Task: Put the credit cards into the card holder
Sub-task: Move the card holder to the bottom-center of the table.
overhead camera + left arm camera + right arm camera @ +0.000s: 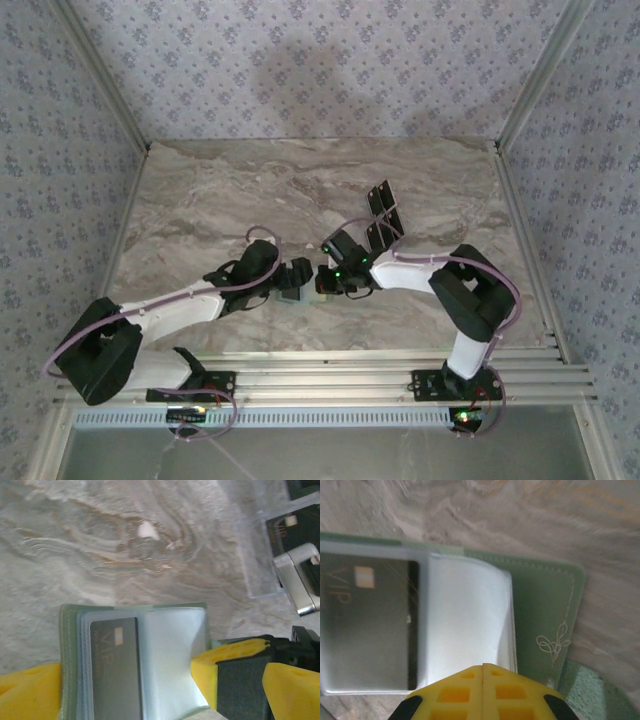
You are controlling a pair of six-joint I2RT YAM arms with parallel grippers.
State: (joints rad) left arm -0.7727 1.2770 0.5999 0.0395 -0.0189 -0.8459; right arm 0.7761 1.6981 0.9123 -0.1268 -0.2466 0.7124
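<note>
1. The pale sage-green folding card holder (545, 605) lies open on the marbled grey surface (100, 540), mid-table between the two arms. A glossy black credit card (115, 670) marked "VIP" sits inside one clear pocket.
2. The right fingers (470, 675) are pressed together on the neighbouring clear plastic sleeve (465, 610), short of its free edge. The left fingers (25, 692) stand wide, astride the card holder, one at its outer edge.
3. The step in hand looks like opening an empty pocket. Done well, the shut fingers go to the sleeve's edge and lift gently, so the soft holder is not dragged. The left fingers should brace the cover.
4. More black cards (385, 215) wait farther back, right of centre, seemingly in a clear plastic stand (255, 555).
5. Three things are hard to read: whether the left fingers actually touch the holder, where the empty pocket's mouth opens, and how many cards remain. The holder's near edge is cut off in the left wrist view. A silver metal piece (300, 580) beside the stand cannot be identified.
</note>
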